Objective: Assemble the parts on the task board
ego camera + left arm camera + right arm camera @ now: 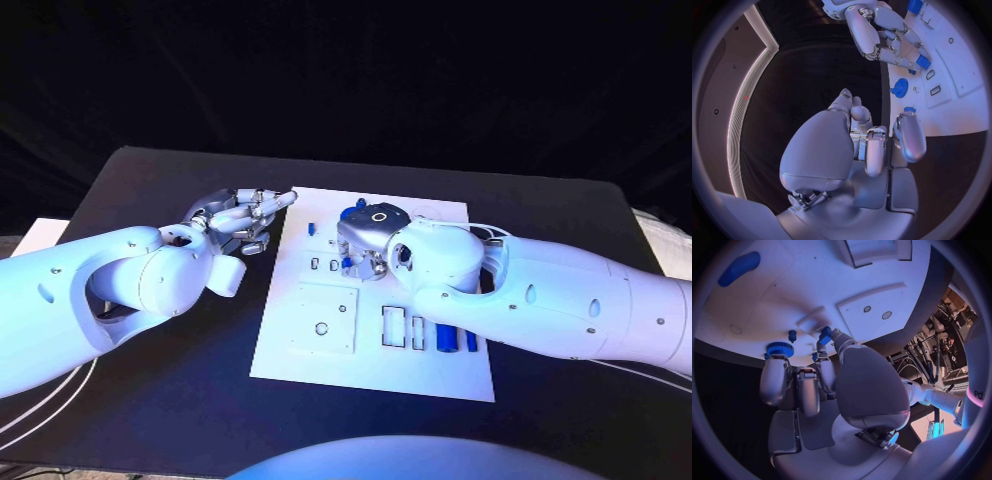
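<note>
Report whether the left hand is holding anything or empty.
Empty. The left hand hovers beside the task board edge; the left wrist view shows its fingers apart, with nothing between them.

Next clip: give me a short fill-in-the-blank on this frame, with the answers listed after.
1. The task board is a ____ plate on the black table.
2. The small parts, such as the gear, are coloured ____.
3. The right hand is above the ____.
4. The left hand is beside the board's ____ edge in the head view.

Missing words: white; blue; task board; left
</note>
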`<state>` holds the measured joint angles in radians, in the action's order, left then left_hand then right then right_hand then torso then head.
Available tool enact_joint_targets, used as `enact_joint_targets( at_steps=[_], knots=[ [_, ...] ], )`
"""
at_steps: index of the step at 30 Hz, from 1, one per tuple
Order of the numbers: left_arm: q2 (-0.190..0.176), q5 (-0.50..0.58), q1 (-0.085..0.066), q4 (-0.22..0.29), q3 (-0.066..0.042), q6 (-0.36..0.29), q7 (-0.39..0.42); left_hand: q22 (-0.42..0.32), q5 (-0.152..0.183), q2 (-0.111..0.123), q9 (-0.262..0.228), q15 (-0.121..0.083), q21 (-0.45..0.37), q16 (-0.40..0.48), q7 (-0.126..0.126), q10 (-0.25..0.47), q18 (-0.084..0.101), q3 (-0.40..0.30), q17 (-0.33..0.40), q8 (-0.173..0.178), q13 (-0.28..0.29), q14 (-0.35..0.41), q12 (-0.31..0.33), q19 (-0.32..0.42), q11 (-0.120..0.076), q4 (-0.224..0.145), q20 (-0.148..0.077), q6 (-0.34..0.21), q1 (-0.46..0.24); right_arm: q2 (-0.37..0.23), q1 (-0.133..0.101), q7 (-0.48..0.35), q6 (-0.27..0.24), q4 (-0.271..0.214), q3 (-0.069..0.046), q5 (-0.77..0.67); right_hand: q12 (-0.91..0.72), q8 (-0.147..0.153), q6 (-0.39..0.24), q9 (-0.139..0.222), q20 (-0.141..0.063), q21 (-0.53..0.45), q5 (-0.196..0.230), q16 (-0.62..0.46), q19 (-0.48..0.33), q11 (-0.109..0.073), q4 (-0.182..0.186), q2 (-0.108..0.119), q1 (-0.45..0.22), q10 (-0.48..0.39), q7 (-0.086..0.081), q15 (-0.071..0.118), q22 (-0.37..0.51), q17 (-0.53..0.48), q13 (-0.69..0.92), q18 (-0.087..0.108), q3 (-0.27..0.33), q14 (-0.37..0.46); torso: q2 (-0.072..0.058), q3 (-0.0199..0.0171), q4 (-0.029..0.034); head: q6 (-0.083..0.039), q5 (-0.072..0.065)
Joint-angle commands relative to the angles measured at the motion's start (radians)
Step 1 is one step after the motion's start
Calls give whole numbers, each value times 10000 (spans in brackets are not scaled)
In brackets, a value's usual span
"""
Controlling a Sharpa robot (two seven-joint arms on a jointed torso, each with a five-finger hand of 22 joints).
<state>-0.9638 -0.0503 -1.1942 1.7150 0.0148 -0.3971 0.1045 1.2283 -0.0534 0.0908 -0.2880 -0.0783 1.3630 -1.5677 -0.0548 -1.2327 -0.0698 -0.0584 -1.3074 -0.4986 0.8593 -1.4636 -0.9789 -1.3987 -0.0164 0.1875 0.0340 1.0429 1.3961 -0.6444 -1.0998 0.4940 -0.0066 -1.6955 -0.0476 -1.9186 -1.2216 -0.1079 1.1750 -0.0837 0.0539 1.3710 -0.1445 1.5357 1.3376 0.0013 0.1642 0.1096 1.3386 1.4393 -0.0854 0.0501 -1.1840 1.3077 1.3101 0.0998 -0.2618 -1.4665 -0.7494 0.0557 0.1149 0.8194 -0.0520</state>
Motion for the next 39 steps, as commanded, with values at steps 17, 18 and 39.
enact_joint_targets(
  at_steps=[17,18,39],
  knots=[
    [-6,91,-14,66,-7,151,214,-4,-14,-29,6,20,-67,-30,5,114,-78,-55,-2634,-27,-44,-1071,66,95,-8,0,1,-91,30,146,18,241,588,146,56,-250,-56,-69,65,-19,9,16,-79,12,27,43,19,17,30,-25,1,79,5,2029,286,-198,86,-907,1,12,-17,57,43],
    [-3,81,-14,67,-7,163,216,-4,-14,-29,6,20,-67,-30,5,114,-78,-55,-2634,-27,-44,-1071,66,95,-8,0,1,-91,30,165,18,229,607,172,62,-241,-57,-69,64,-19,9,7,-71,8,18,45,23,20,23,-25,0,78,20,2022,287,-195,95,-905,1,8,-11,53,42],
    [0,1,-13,31,-7,265,233,-12,-12,-47,14,34,-80,-30,-15,233,-80,-100,-2634,-17,-244,-1071,255,103,8,-30,17,-144,44,240,21,7,21,320,120,-284,571,93,-224,47,65,-330,5,-245,-309,149,138,196,-104,-318,-130,1,565,1615,-110,-92,331,-803,12,1,-21,99,47]
  ],
)
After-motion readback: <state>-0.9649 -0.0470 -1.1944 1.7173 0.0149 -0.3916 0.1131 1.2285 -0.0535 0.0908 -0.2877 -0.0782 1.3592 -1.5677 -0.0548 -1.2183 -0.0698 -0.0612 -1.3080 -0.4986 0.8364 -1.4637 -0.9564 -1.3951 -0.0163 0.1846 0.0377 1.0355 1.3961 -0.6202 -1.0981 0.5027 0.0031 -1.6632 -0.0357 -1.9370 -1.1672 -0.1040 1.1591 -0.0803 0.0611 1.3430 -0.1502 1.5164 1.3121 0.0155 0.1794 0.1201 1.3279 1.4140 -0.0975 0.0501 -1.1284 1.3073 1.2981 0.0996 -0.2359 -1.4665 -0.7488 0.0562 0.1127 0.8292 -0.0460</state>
